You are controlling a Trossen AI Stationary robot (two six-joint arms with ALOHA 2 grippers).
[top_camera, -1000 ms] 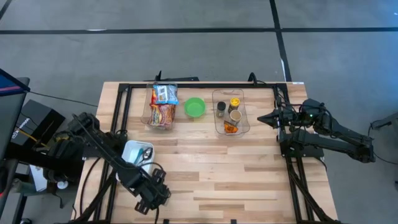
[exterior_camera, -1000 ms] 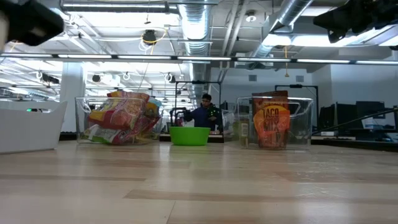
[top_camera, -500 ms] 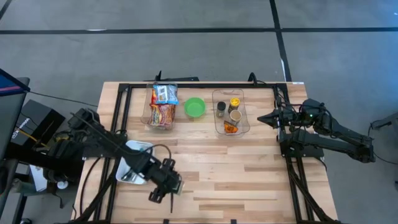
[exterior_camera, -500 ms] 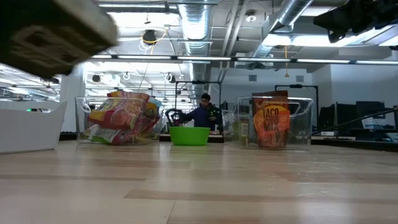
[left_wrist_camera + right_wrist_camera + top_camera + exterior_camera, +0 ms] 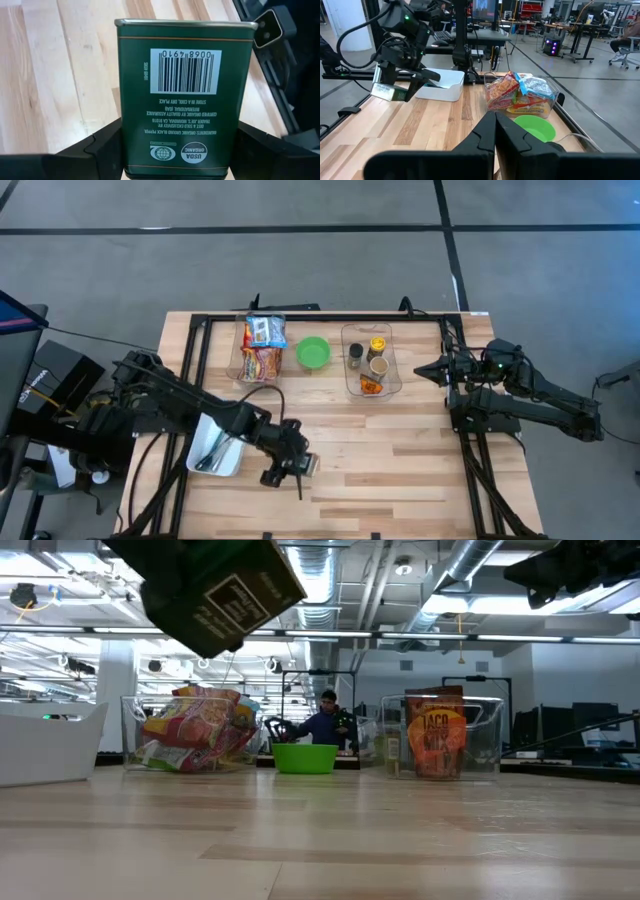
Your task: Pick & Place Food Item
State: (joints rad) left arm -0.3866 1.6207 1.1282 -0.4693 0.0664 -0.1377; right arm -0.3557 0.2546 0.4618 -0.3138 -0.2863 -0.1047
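Pepper tin (image 5: 182, 95): held in my left gripper (image 5: 290, 470), off the table (image 5: 400, 470), just right of the white bin (image 5: 215, 445).
Containers, left to right: white bin with utensils; clear bin (image 5: 260, 348) of snack packets (image 5: 195, 728); green bowl (image 5: 314, 353); clear bin (image 5: 371, 360) with jars and a taco mix pouch (image 5: 437, 732).
Tin: dark green, rectangular, barcode label, organic seal.
Arms: left reaches over mid-table, fingers (image 5: 107, 145) clamped on the tin's sides; right gripper (image 5: 420, 368) parked at the table's right edge, fingers closed.
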